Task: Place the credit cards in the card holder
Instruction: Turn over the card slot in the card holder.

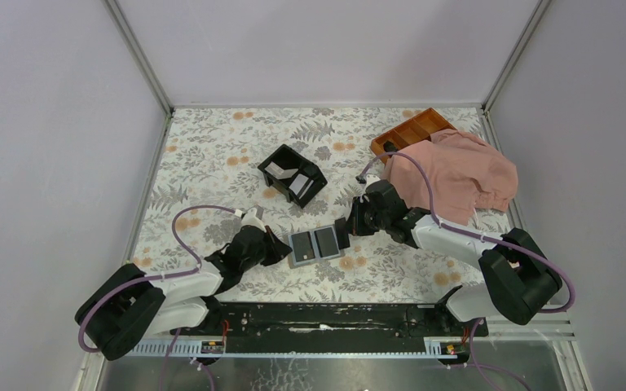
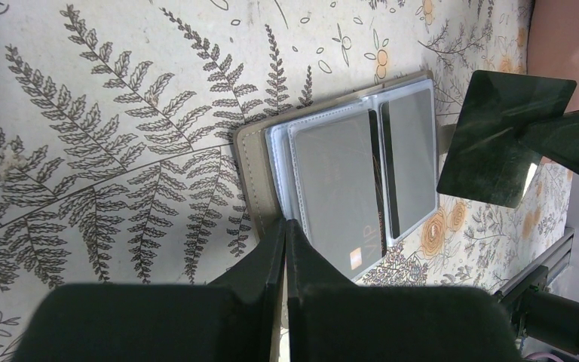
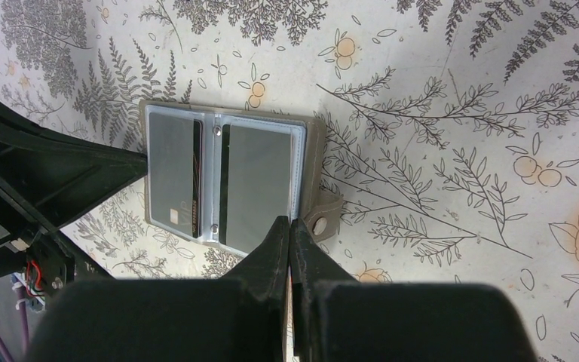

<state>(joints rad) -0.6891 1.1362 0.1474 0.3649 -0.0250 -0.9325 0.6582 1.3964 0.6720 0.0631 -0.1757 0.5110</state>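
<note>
Fingers (image 2: pixel 260 264) together nr taupe card holder (image 2: pixel 250 173)

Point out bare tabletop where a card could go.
Free: far-left corner beside the black box; the gap between it and the orange tray. Crowded: left gripper and right gripper flank the card holder; pink cloth covers the right.

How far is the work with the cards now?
Done: two cards sit in the sleeves of the open card holder. In hand: no card; left tool and right tool are closed at its edges. Left: pale cards seem to lie in the black box; holder not closed.
</note>
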